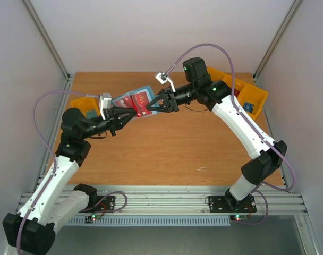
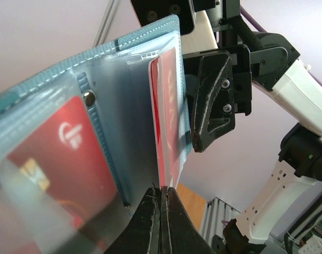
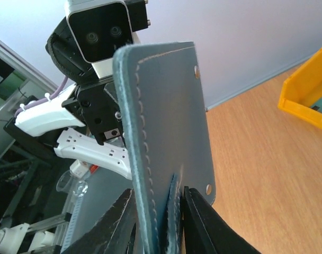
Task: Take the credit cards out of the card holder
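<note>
Left jaws: pinching the red card (image 2: 167,100) by its edge.
Right jaws: gripping the card holder (image 3: 166,116).
Do: pull straight out, slowly.

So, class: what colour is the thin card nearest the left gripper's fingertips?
Red card; see left wrist view.

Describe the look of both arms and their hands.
The left arm and right arm are white shells with black joints, each with a looping purple-grey cable and small green lights. The left hand and right hand have black wedge-shaped fingers, with a pale camera box behind each.
</note>
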Robot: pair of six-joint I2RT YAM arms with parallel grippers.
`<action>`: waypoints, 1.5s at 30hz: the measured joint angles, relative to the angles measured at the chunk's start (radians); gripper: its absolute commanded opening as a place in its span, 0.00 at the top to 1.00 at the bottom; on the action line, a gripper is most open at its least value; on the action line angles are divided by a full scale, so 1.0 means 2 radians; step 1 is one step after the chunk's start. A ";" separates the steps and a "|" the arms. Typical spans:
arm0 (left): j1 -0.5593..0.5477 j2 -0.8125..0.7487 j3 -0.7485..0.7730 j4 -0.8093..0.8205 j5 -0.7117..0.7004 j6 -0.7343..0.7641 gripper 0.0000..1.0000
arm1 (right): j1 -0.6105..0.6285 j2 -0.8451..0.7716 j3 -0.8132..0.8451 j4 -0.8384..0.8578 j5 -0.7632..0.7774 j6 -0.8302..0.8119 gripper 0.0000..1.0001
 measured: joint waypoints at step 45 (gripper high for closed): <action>0.025 -0.056 -0.032 -0.070 -0.086 0.026 1.00 | -0.065 0.175 -0.263 0.366 0.120 0.365 0.99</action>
